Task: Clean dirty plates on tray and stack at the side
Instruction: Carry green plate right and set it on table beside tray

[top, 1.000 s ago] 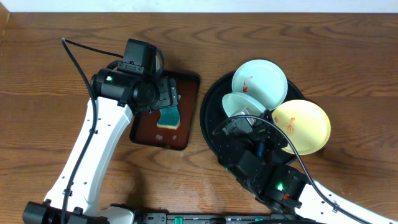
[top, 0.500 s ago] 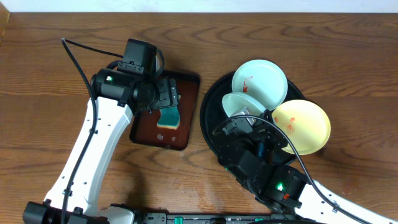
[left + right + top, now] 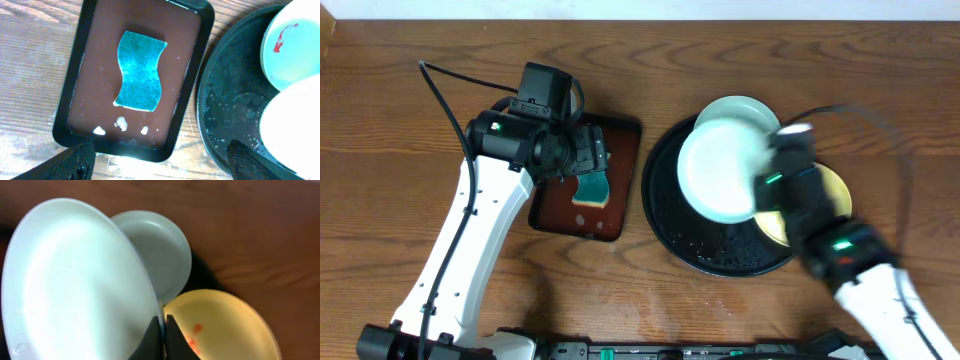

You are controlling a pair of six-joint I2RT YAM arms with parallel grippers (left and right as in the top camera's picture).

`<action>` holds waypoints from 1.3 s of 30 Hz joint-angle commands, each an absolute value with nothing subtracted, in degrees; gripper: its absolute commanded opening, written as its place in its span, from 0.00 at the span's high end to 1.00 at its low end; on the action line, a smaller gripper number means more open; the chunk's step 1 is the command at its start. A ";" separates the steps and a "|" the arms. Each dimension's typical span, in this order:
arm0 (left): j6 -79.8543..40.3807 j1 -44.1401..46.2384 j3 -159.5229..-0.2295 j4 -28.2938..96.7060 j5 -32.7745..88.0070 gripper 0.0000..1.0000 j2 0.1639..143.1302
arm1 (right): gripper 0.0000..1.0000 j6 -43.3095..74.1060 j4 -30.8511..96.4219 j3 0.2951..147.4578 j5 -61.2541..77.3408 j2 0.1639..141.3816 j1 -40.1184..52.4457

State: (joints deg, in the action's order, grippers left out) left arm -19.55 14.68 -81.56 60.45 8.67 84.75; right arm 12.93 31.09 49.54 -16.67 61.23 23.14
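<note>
Overhead: right jaws pinch a mint plate (image 3: 715,170), left jaws spread over sponge (image 3: 140,70).

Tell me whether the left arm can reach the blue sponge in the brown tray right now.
Probably yes. The left gripper hangs open right above the sponge, which lies bare in the brown tray; the right gripper holds a plate over the black tray.
</note>
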 commanded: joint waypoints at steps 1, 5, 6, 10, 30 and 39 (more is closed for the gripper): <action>-19.53 14.44 -81.49 60.71 8.56 0.16 84.64 | 0.99 17.69 34.35 54.04 7.01 59.55 9.08; -19.53 14.44 -81.49 60.71 8.56 0.16 84.64 | 0.99 19.99 37.91 54.22 8.08 60.27 -9.47; -19.53 14.44 -81.49 60.71 8.56 0.16 84.64 | 0.99 20.97 38.17 54.22 8.51 60.86 -13.93; -19.53 14.44 -81.49 60.71 8.56 0.16 84.64 | 0.99 24.64 36.71 54.22 9.10 64.93 -28.62; -19.53 14.44 -81.49 60.71 8.56 0.16 84.64 | 0.85 22.79 26.11 54.22 11.44 95.35 -43.97; -19.53 14.44 -81.49 60.71 8.56 0.16 84.64 | 0.40 17.82 30.85 54.24 21.65 80.07 -41.25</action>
